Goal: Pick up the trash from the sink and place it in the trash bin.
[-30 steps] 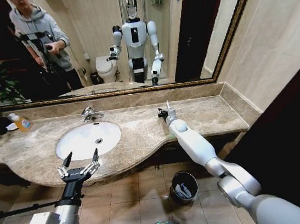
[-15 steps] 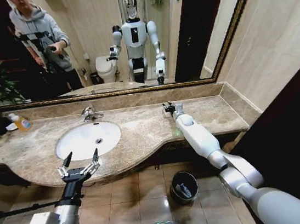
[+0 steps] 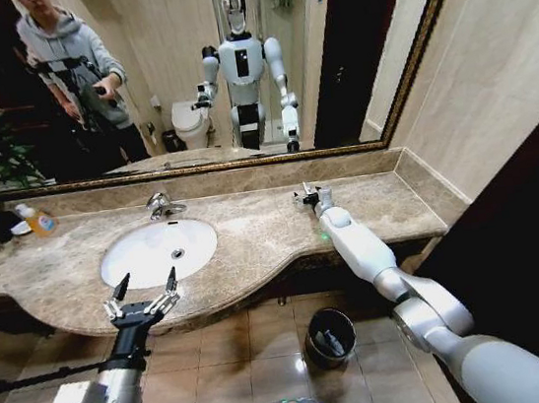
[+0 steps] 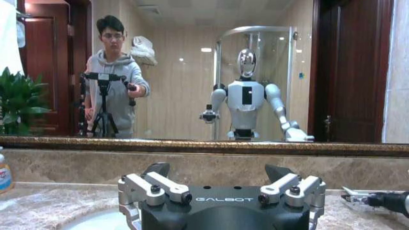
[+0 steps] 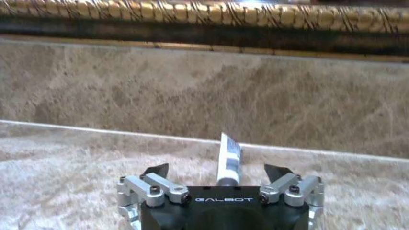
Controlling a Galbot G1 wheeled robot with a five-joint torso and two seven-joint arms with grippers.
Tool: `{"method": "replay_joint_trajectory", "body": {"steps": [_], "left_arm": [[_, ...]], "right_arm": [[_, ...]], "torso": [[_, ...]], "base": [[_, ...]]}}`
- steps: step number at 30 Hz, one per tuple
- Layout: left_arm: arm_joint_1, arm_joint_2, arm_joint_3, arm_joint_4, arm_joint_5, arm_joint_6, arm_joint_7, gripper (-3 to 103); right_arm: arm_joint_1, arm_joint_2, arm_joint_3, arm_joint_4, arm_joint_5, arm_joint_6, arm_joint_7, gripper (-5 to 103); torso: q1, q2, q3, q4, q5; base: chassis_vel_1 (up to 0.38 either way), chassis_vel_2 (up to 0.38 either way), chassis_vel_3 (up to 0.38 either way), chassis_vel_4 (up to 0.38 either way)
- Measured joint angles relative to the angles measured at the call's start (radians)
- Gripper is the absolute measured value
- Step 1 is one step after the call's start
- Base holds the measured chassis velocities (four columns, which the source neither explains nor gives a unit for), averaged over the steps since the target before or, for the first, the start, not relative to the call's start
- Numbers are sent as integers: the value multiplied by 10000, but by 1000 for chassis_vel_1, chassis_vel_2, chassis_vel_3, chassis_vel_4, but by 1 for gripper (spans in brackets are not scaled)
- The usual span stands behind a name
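The right gripper point(image 3: 310, 194) has moved further along the counter away from the sink point(image 3: 159, 252), jaws spread around a white tube point(image 5: 229, 159), not closed. Left gripper point(image 3: 142, 290) waits open before the sink. The trash bin point(image 3: 329, 337) stands below.

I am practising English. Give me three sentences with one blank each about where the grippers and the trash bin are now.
1. The left gripper hovers at the front rim of the sink with its fingers ____.
2. The trash bin stands on the ____, below the counter.
3. The right gripper is over the counter, with a ____ tube between its open fingers.

Missing words: open; floor; white
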Motion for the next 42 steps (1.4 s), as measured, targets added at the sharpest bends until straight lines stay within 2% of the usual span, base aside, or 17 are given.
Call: {"method": "replay_joint_trajectory", "body": {"steps": [3, 4, 6, 12, 17, 20, 21, 24, 25, 30, 33, 37, 39, 42], "left_arm": [[0, 0, 0, 1, 0, 0, 0, 100], [0, 0, 0, 0, 0, 0, 0, 100], [0, 0, 0, 0, 0, 1, 0, 100], [0, 0, 0, 0, 0, 0, 0, 100], [-1, 0, 0, 0, 0, 0, 0, 100], [0, 0, 0, 0, 0, 0, 0, 100], [0, 0, 0, 0, 0, 0, 0, 100], [0, 0, 0, 0, 0, 0, 0, 100], [0, 0, 0, 0, 0, 0, 0, 100], [0, 0, 0, 0, 0, 0, 0, 100], [0, 0, 0, 0, 0, 0, 0, 100], [0, 1, 0, 0, 0, 0, 0, 100], [1, 0, 0, 1, 0, 1, -2, 100], [2, 2, 0, 1, 0, 0, -1, 100]], "right_arm": [[-1, 4, 58, -59, 32, -37, -20, 97], [-2, -2, 104, -88, 60, -81, -74, 90], [-2, -6, 114, -94, 65, -88, -79, 90], [-70, -121, 177, 12, 109, -167, -78, 66], [-124, -238, 176, 116, 126, -202, -99, 58], [-181, -326, 150, 234, 123, -245, -113, 47], [-181, -326, 150, 234, 123, -245, -113, 47], [-257, -356, 124, 369, 25, -259, -113, 35], [-257, -356, 124, 369, 25, -259, -113, 35], [-415, -446, 107, 716, -3, -315, -109, 19], [-596, -637, 61, 1142, 109, -403, -97, 18], [-987, -1300, -49, 2271, 364, -690, -123, 18], [-1709, -1889, 57, 3763, 796, -1040, 1, 18], [-2387, -2296, 281, 5019, 1208, -1368, 124, 18]], "torso": [[0, 0, 0, 0, 0], [0, 0, 0, 0, 0], [0, 0, 0, 0, 0], [0, 0, 0, 0, 0], [0, 0, 0, 0, -1], [0, 0, 0, 0, 0], [0, 0, 0, 0, 0], [0, 0, 0, 0, 0], [0, 0, 0, 0, 0], [0, 0, 0, 1, 0], [0, 0, 0, 1, 1], [0, 0, -1, 1, 0], [0, 0, 0, 1, 1], [0, -1, 0, 3, 4]], "base": [[0, 0, 0, 0], [0, 0, 0, 0], [0, 0, 0, 0], [0, 0, 0, 0], [0, 0, 0, 0], [0, 0, 0, 0], [0, 0, 0, 0], [0, 0, 0, 0], [0, 0, 0, 0], [0, 0, 0, 0], [0, 0, 0, 0], [0, 0, 0, 0], [0, 0, 0, 0], [0, 0, 0, 0]]}}
